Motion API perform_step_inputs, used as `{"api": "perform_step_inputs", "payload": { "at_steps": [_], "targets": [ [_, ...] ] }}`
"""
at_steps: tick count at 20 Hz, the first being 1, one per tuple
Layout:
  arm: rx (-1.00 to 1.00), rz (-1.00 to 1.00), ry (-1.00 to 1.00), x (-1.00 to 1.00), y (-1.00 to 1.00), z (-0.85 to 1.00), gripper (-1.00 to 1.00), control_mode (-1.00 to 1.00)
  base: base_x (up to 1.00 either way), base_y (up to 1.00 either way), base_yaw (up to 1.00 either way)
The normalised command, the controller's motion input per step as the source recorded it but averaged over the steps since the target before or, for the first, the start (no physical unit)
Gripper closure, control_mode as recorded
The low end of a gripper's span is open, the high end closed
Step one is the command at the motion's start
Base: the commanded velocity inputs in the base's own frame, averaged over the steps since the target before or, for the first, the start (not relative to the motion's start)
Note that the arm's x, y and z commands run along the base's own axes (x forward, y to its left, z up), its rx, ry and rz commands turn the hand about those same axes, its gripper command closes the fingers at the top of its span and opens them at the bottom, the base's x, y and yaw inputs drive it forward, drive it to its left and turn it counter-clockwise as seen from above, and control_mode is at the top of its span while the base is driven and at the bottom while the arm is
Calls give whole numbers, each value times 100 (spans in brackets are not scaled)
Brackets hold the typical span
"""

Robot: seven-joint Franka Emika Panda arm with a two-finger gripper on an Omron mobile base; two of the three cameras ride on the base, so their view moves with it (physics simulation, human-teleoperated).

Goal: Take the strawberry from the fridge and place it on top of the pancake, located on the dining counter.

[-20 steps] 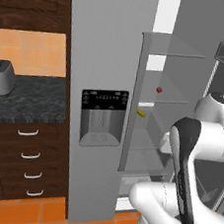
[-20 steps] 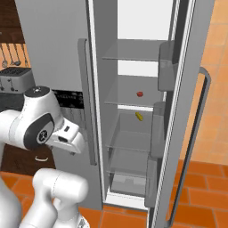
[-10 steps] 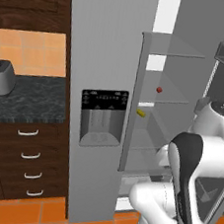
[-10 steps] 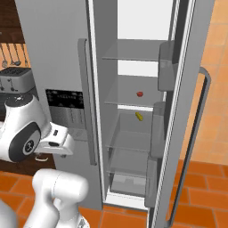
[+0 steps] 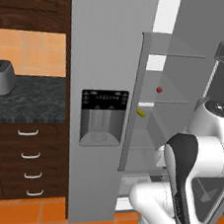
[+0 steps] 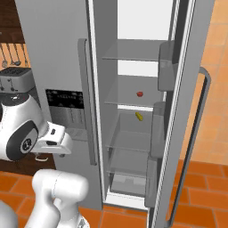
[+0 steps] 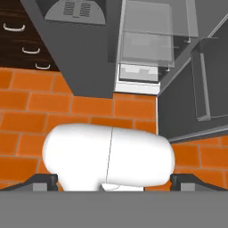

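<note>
The fridge stands with its right door swung open. The strawberry, tiny and dark red, lies on a glass shelf about halfway up inside. My gripper points down at the orange tiled floor in front of the fridge, well below and short of the strawberry. Its fingertips stand far apart, open, with nothing between them. The white hand hangs beside the closed left door. The pancake and the dining counter are out of view.
A small yellow item lies on the shelf under the strawberry. Door bins line the open door. A toaster sits on the black speckled counter at the left, above dark drawers.
The arm has folded a little lower and to the left in the right base view. The strawberry and the fridge door have not moved. The gripper stays open.
</note>
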Motion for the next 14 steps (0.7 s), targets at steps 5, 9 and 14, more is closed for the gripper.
{"api": "perform_step_inputs", "payload": {
  "at_steps": [5, 9, 14],
  "targets": [
    [0, 0, 0, 0, 0, 0, -100, -100, 0, 0, 0],
    [0, 0, 0, 1, 0, 0, -100, 100, 26, 0, 1],
    [0, 0, 0, 0, 0, 0, -100, 100, 62, 0, 2]
  ]
}}
